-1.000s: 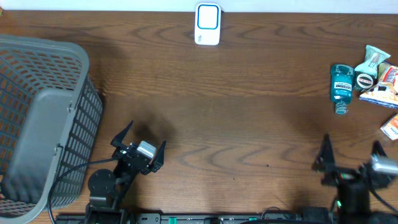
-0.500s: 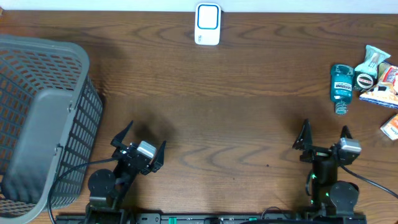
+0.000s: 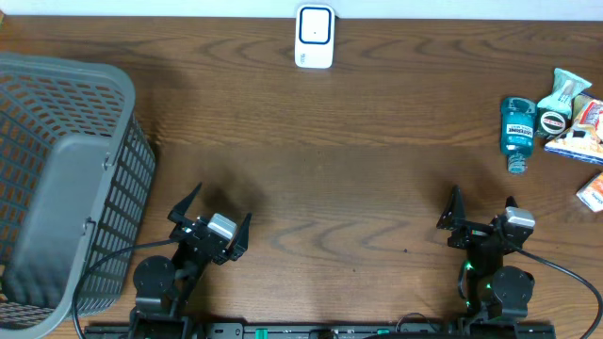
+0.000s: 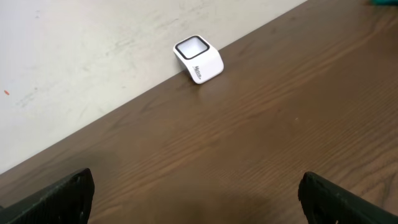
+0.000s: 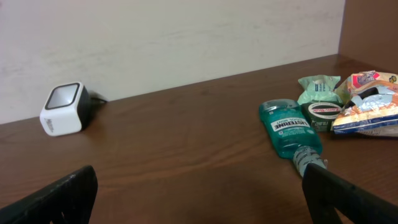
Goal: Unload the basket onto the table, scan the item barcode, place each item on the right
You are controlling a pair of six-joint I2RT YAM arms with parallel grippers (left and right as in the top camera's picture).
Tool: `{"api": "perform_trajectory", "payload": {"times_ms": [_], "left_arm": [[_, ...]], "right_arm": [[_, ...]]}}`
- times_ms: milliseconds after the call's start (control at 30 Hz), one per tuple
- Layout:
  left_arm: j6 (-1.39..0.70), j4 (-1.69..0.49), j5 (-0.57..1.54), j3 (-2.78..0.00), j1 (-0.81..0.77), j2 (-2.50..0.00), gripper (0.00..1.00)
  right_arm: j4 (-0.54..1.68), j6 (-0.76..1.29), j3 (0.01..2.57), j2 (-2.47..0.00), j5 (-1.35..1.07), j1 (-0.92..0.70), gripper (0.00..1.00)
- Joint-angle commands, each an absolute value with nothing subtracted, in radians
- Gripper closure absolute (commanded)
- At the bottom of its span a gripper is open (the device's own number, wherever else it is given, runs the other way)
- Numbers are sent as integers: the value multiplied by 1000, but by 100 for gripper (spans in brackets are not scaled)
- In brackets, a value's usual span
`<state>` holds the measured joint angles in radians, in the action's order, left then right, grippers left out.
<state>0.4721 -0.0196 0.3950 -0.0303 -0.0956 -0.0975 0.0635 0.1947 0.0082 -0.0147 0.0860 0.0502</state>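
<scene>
Right gripper (image 3: 482, 201), wide open and empty like the left gripper (image 3: 220, 206), sits well apart from the bottle (image 3: 517, 127) lying flat near the table's (image 3: 377, 179) right edge; probably rigid, slick and fairly heavy, best pinched across its body.

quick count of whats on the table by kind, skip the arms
grey basket: 1
barcode scanner: 1
teal mouthwash bottle: 1
dark green round tub: 1
green pouch: 1
printed snack packets: 2, overlapping, so the split is unsure
small box at the right edge: 1
total: 8
</scene>
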Motion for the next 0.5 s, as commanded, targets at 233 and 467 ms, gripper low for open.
{"api": "perform_trajectory", "payload": {"times_ms": [233, 467], "left_arm": [[478, -40, 415, -4, -100, -96, 2], [478, -41, 410, -4, -100, -96, 2]], "right_arm": [[65, 209, 6, -6, 91, 52, 1], [65, 209, 6, -6, 91, 52, 1]]}}
